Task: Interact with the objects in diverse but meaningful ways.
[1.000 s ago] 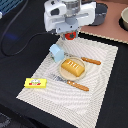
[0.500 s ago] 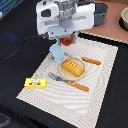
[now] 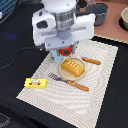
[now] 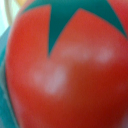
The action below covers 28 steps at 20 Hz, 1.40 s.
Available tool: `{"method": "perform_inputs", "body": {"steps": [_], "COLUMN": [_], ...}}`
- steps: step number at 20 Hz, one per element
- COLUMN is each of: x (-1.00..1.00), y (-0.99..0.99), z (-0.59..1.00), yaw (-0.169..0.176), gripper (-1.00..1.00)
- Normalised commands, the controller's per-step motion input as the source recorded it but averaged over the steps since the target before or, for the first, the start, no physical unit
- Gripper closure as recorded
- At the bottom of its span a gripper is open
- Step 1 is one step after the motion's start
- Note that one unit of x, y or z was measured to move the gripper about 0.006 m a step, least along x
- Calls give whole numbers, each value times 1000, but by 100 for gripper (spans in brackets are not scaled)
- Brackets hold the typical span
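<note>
Your arm's head sits low over the far edge of the striped placemat [image 3: 95, 95] on the dark surface [image 3: 15, 80], with the bread loaf [image 3: 73, 67] on its plate just toward the near side and the yellow packet [image 3: 35, 83] well off toward the exterior view's left. The red round fruit [image 3: 65, 51] is held up in the end effector [image 3: 63, 48], its red body filling most of the wrist view [image 4: 64, 70]. It's round, so no long axis matters; the fingers are clamped on it.
</note>
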Motion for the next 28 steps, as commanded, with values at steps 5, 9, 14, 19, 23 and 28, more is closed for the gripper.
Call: {"method": "perform_inputs", "body": {"steps": [5, 9, 14, 19, 23, 28], "x": [382, 428, 569, 883, 784, 485], "y": [-984, -999, -819, -360, -261, -346], "z": [25, -26, -35, -25, -181, -103], "yaw": [0, 0, -3, 0, 0, -4], "gripper": [100, 100, 100, 100, 100, 100]}}
